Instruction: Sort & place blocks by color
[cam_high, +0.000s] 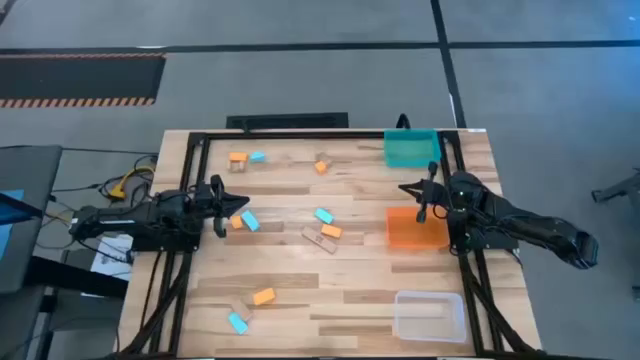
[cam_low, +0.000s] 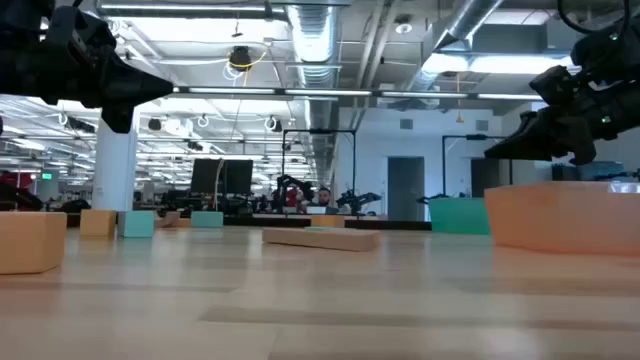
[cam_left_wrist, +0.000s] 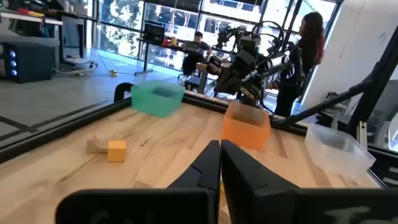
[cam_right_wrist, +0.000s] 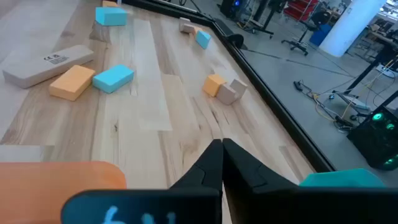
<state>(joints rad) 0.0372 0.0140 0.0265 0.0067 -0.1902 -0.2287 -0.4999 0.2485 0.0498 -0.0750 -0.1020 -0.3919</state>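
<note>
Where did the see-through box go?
In the high view, the clear bin sits in the table's bottom-right corner, on the right arm's side, below the orange bin. No blocks lie right beside it.

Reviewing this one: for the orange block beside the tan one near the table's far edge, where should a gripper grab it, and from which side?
Probably from above, fingers across the orange block's two free sides. It lies flat with a tan block against one side, so closing along that shared side looks blocked.

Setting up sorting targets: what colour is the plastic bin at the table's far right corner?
Teal, the teal plastic bin; it shows best in the high view.
</note>
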